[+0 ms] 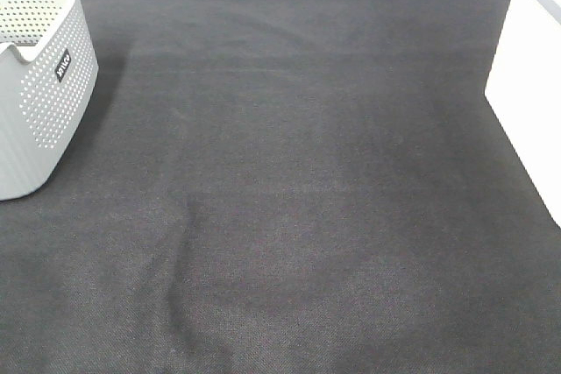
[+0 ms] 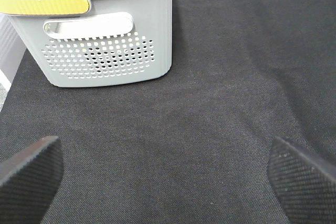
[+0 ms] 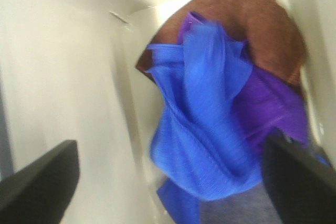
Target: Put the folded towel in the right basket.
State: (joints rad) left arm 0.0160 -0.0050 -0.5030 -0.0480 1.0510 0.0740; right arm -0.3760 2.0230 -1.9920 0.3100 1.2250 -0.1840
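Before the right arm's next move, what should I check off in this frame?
1. Right gripper open, holding nothing: ok.
2. Blue towel inside the white basket, over a purple cloth and a brown cloth: ok.
3. Blue towel folded: no, it lies bunched.
4. Left gripper open and empty: ok.
5. Left gripper apart from the grey basket: ok.

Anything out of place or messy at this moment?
The blue towel in the white basket lies bunched and rumpled over a purple cloth and a brown cloth, not neatly folded, though the right wrist view is blurred. The black table cloth also has a crease toward the lower left of the exterior view.
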